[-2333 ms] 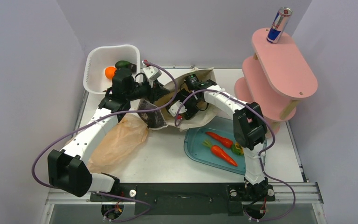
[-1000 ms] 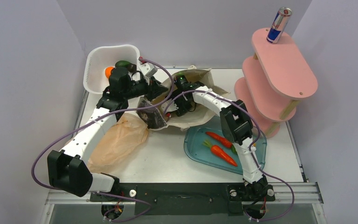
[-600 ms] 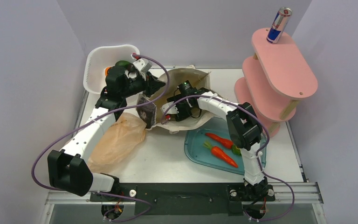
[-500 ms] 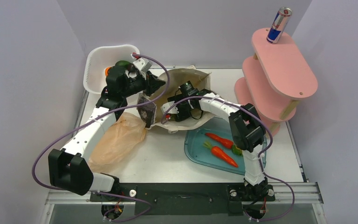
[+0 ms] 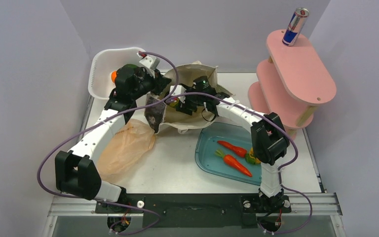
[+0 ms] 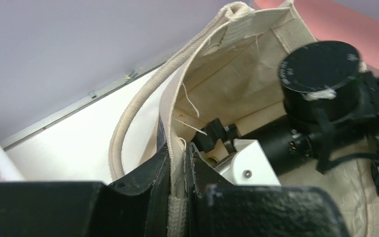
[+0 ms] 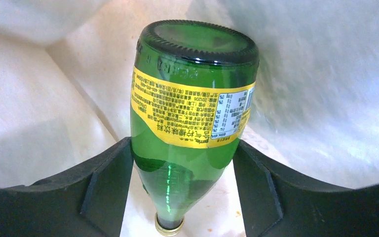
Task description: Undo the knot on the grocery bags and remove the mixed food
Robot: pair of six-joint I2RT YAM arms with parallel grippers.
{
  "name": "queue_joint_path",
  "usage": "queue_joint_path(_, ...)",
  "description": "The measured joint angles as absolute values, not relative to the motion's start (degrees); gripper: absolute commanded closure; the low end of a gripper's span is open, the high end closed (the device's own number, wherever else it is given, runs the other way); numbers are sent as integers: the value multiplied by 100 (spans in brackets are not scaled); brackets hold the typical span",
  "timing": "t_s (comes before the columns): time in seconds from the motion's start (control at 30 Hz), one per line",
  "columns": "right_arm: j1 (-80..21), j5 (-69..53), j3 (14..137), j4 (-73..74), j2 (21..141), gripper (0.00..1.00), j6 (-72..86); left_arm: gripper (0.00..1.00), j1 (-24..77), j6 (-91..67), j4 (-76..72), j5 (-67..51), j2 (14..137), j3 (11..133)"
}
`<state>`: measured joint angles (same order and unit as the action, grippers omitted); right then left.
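The cream canvas tote (image 5: 197, 81) stands open at the table's back middle. My left gripper (image 5: 161, 90) is shut on its back-left rim and holds it up; the left wrist view shows the webbing pinched between the jaws (image 6: 180, 170). My right gripper (image 5: 178, 102) reaches into the tote and is shut on the green bottle (image 7: 192, 94), base toward the camera, cap (image 7: 169, 228) away. The bottle shows faintly from above (image 5: 174, 101). The peach-orange plastic bag (image 5: 126, 148) lies flat; no knot shows. Two carrots (image 5: 233, 154) lie in the teal tray (image 5: 205, 158). The can (image 5: 295, 27) stands on the pink shelf. The avocado is mostly hidden.
A white basket (image 5: 101, 66) at the back left holds a round orange fruit (image 5: 113, 75). A pink tiered shelf (image 5: 296, 74) stands at the back right. A yellow pepper (image 5: 250, 158) lies in the tray beside my right arm.
My left gripper has lifted the tote's rim up and back, opening the bag's mouth. My right gripper has moved left inside the tote and now rises toward the opening with the bottle.
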<state>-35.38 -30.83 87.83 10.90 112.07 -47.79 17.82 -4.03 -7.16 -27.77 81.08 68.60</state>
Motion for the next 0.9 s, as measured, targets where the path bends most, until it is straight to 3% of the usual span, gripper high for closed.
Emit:
queue_joint_path(0.33,-3369,-2982,8709,154,11096,100,-2088,93,1444,-1037,-781,-2303,8606,7255)
queue_joint_path(0.4,-3293,-2908,8709,-19,11034,100,-1570,66,1424,-1094,-805,-2300,8661,7284)
queue_joint_path(0.47,-3208,-2842,8709,-209,10989,100,-1127,59,1409,-1157,-897,-2355,8696,7290)
queue_joint_path(0.9,-2954,-2792,8709,-639,10860,100,742,52,143,-2851,-2060,-4606,9185,7832)
